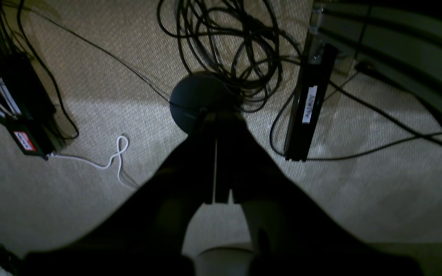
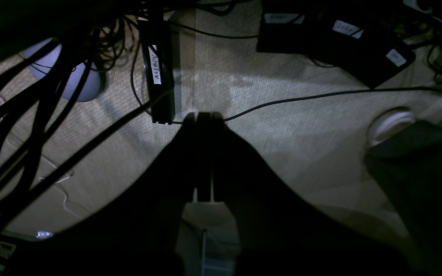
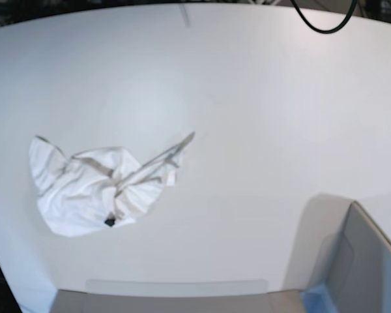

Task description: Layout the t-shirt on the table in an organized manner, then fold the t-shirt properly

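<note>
The t-shirt (image 3: pixel 94 182) lies crumpled on the left part of the white table (image 3: pixel 260 117) in the base view, with a thin strip of cloth stretching up to the right and a small black tag near its lower edge. No print shows. Neither arm appears in the base view. In the left wrist view my left gripper (image 1: pixel 214 115) hangs shut and empty over carpet, below the table. My right gripper (image 2: pixel 203 115) is likewise shut and empty above the carpet in the right wrist view.
A grey box with a blue corner (image 3: pixel 362 261) stands at the table's front right. A black cable loop (image 3: pixel 322 23) hangs at the far edge. On the carpet lie coiled cables (image 1: pixel 228 42), a black labelled bar (image 1: pixel 307 103) and black power bricks (image 2: pixel 340 42).
</note>
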Controlling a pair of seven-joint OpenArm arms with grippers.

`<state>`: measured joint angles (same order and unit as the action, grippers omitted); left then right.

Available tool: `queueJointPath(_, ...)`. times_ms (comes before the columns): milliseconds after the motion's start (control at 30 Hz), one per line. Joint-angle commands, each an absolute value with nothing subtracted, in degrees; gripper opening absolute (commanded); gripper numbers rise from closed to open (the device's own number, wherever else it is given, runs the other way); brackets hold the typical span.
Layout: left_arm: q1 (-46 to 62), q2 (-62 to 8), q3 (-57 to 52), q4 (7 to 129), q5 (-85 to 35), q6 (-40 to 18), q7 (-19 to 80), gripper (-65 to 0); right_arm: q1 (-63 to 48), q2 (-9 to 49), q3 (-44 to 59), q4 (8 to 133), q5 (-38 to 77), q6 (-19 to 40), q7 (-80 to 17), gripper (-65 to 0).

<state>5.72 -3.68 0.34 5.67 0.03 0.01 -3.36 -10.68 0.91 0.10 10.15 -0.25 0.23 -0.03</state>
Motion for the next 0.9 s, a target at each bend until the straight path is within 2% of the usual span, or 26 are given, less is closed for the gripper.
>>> queueJointPath(0, 5.8, -3.6, 0.5, 5.8, 0.3, 0.2, -4.0, -64.8, -10.9, 1.1, 0.0, 10.4, -0.3, 0.5, 0.2, -64.9)
queueJointPath(867, 6.9, -4.0, 0.1, 5.9, 0.2, 0.2, -4.3, -64.7, -11.7, 2.2, 0.0, 10.3, -0.3, 0.5, 0.2, -64.8)
